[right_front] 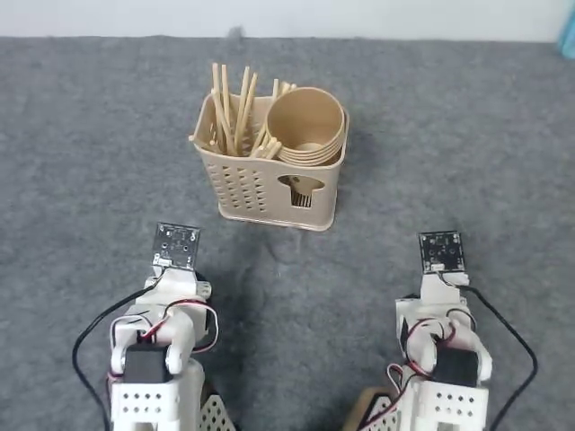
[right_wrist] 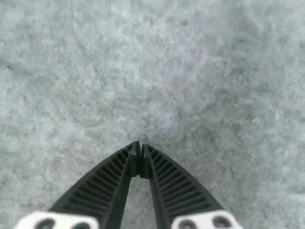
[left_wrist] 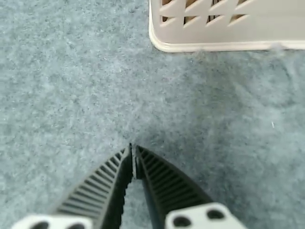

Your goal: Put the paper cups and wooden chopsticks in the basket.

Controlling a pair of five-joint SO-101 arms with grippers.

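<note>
A beige perforated basket (right_front: 269, 193) stands on the grey carpet at the middle back. Several wooden chopsticks (right_front: 232, 108) stick up from its left compartment. A stack of paper cups (right_front: 306, 124) sits in its right compartment. Both arms are folded back at the front. My left gripper (left_wrist: 133, 149) is shut with nothing in it, over bare carpet just short of the basket's lower rim (left_wrist: 224, 45). My right gripper (right_wrist: 138, 145) is shut and empty over plain carpet. From above, the left arm (right_front: 166, 314) is front left and the right arm (right_front: 440, 314) is front right.
Grey carpet (right_front: 431, 135) covers the table all around the basket. A pale wall strip runs along the back edge (right_front: 269, 18). A blue object (right_front: 568, 36) peeks in at the back right corner.
</note>
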